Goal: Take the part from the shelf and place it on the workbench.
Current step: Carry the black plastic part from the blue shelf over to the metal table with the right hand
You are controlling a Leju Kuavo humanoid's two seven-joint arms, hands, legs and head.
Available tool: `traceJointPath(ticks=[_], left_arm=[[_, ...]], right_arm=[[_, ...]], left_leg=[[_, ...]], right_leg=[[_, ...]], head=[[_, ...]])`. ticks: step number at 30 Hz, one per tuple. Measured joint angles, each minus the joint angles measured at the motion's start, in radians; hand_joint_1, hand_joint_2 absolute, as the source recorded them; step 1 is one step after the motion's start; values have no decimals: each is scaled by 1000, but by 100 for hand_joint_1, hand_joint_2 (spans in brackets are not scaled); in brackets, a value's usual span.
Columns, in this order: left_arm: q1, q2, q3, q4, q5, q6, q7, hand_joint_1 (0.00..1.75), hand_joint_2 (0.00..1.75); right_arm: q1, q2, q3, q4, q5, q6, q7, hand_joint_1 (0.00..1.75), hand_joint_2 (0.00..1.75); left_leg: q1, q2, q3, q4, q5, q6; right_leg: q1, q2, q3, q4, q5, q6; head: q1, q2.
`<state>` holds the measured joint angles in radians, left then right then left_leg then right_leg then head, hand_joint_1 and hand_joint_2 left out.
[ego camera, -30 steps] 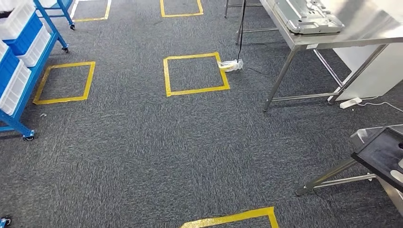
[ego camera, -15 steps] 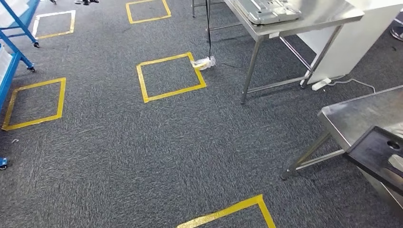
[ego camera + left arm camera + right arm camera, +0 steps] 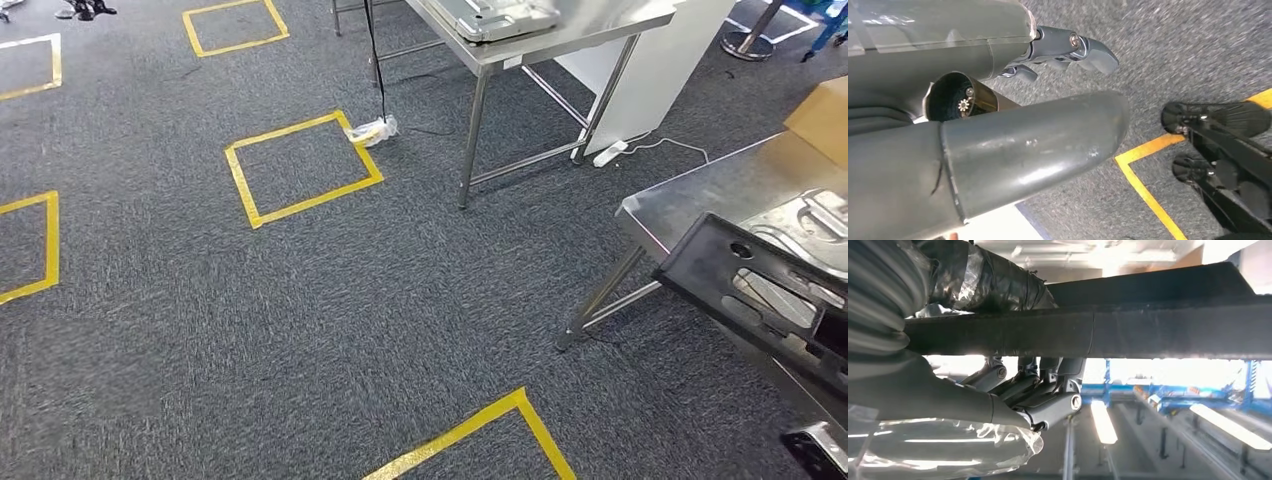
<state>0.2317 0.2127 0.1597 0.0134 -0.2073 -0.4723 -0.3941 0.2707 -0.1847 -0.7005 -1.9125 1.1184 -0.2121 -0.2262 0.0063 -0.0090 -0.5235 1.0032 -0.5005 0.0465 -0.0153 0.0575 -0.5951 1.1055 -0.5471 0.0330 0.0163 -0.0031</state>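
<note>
Right hand (image 3: pixel 1018 390): fingers wrapped round the edge of the black part (image 3: pixel 760 300), so it's got hold of it.
Left hand (image 3: pixel 1048 75): nothing in it, fingers loosely apart over the carpet (image 3: pixel 300 320).
Part look: flat black frame with cut-out holes.
Part spot: held over the near edge of the steel workbench (image 3: pixel 700 190).
Long axis: runs diagonally, far end pointing up-left, tilted.
</note>
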Motion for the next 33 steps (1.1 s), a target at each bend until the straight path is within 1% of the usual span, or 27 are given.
traceJointPath(ticks=[1,2,3,4,5,6,8,9,10,12,13,14,15,16,17,18,19,20,21,22,23,24,25,26,29,30,33], left_arm=[[1,0,-3,0,-8,1,-1,0,0],[1,0,-6,0,-15,3,-2,0,0],[0,0,-10,0,-20,4,-3,0,0],[-3,0,-13,0,-24,4,-4,0,0],[-6,0,-15,0,-26,4,-4,0,0],[-8,0,-17,0,-27,4,-5,0,0],[-11,0,-20,0,-28,4,-6,0,0],[-12,0,-21,0,-29,4,-7,0,0],[-11,0,-21,0,-30,4,-8,0,0],[-12,0,-22,0,-32,5,-9,0,0],[-13,0,-23,0,-35,6,-9,0,0],[-13,0,-24,0,-39,8,-9,0,0],[-13,0,-25,0,-43,11,-9,0,0],[-13,0,-27,0,-48,15,-9,0,0],[-12,0,-29,0,-52,18,-9,0,0],[-13,-1,-31,0,-55,22,-9,0,0],[-13,-2,-32,0,-57,25,-9,0,0],[-14,-3,-32,0,-59,26,-9,0,0],[-16,-4,-33,0,-61,28,-9,0,0],[-16,-4,-35,0,-63,30,-9,0,0],[-17,-4,-36,0,-64,31,-9,0,0],[-17,-4,-37,0,-64,33,-10,0,0],[-16,-5,-37,0,-63,33,-10,0,0],[-16,-7,-38,0,-63,34,-11,0,0],[-14,-12,-38,0,-61,34,-11,0,0],[-14,-13,-38,0,-61,34,-11,0,0],[-15,-17,-38,0,-61,36,-11,0,0]], right_arm=[[-10,-22,41,11,-7,-15,34,175,175],[-22,-43,85,25,-12,-30,68,175,175],[-33,-64,132,38,-17,-41,96,175,175],[-39,-81,174,50,-20,-47,116,175,175],[-42,-98,211,61,-21,-50,128,175,175],[-44,-112,241,69,-22,-52,135,175,175],[-48,-136,280,80,-23,-55,141,175,175],[-50,-145,292,84,-23,-58,144,175,175],[-52,-153,300,88,-24,-61,146,175,175],[-53,-165,314,94,-28,-65,152,175,175],[-55,-170,322,97,-29,-65,158,175,175],[-61,-175,331,100,-30,-63,167,175,175],[-74,-179,346,105,-30,-57,182,175,175],[-91,-183,364,112,-30,-47,199,175,175],[-112,-187,385,120,-29,-35,216,175,175],[-133,-191,411,130,-27,-22,232,175,175],[-151,-194,436,138,-25,-11,242,175,175],[-166,-197,459,144,-22,-1,250,175,175],[-180,-199,479,148,-18,6,256,175,175],[-191,-201,495,151,-16,10,260,175,175],[-202,-203,510,153,-14,12,264,175,175],[-211,-206,525,155,-12,14,268,175,175],[-220,-211,540,156,-10,15,272,175,175],[-226,-216,553,157,-8,16,275,175,175],[-233,-235,580,158,-6,17,283,175,175],[-233,-240,584,159,-6,17,285,175,175],[-234,-252,591,160,-6,17,291,175,175]], left_leg=[[-2,13,-2,-1,1,2],[-3,28,-4,-1,1,3],[-4,41,-5,-1,1,3],[-5,54,-5,0,0,3],[-5,65,-4,0,-1,3],[-5,74,-1,0,-2,2],[-8,87,4,3,-7,-4],[-11,93,6,5,-9,-8],[-13,99,7,6,-11,-12],[-15,114,9,6,-14,-21],[-14,107,8,12,-21,-26],[-12,90,1,32,-36,-31],[-10,67,-17,72,-61,-35],[-7,40,-44,132,-92,-38],[-6,25,-79,200,-121,-40],[-5,19,-111,259,-139,-41],[-5,16,-130,290,-138,-42],[-5,16,-133,282,-117,-42],[-4,16,-116,236,-80,-40],[-4,15,-90,169,-41,-38],[-4,13,-65,104,-12,-35],[-5,11,-47,60,6,-31],[-5,9,-40,38,10,-28],[-6,8,-40,32,10,-27],[-7,5,-41,27,15,-26],[-9,4,-41,28,15,-25],[-13,2,-42,29,14,-18]], right_leg=[[1,-28,-29,61,-34,3],[1,-42,-60,127,-63,7],[0,-49,-82,176,-79,9],[-1,-53,-88,192,-75,10],[-1,-58,-72,167,-52,10],[-1,-67,-37,104,-16,9],[5,-105,34,-34,33,0],[9,-118,51,-73,43,-6],[13,-123,55,-87,42,-12],[14,-103,51,-88,46,-22],[11,-95,52,-91,49,-27],[8,-87,52,-95,52,-34],[5,-79,53,-98,55,-41],[5,-72,52,-98,56,-45],[5,-64,50,-98,57,-49],[6,-54,49,-97,57,-50],[6,-46,49,-95,57,-50],[6,-40,50,-93,56,-50],[6,-35,51,-90,55,-49],[6,-31,52,-87,52,-47],[8,-29,50,-81,48,-42],[9,-27,48,-77,45,-37],[11,-25,45,-74,43,-32],[13,-25,43,-72,42,-31],[13,-29,43,-74,43,-42],[13,-30,45,-77,44,-43],[10,-33,48,-85,48,-33]], head=[[0,0],[0,0],[0,0],[0,0],[0,0],[0,0],[0,0],[0,0],[0,0],[0,0],[0,0],[-1,0],[-1,0],[-1,0],[-2,0],[-2,0],[-2,0],[-2,0],[-2,0],[-2,0],[-2,0],[-1,0],[-1,0],[-1,0],[0,0],[0,0],[0,0]])
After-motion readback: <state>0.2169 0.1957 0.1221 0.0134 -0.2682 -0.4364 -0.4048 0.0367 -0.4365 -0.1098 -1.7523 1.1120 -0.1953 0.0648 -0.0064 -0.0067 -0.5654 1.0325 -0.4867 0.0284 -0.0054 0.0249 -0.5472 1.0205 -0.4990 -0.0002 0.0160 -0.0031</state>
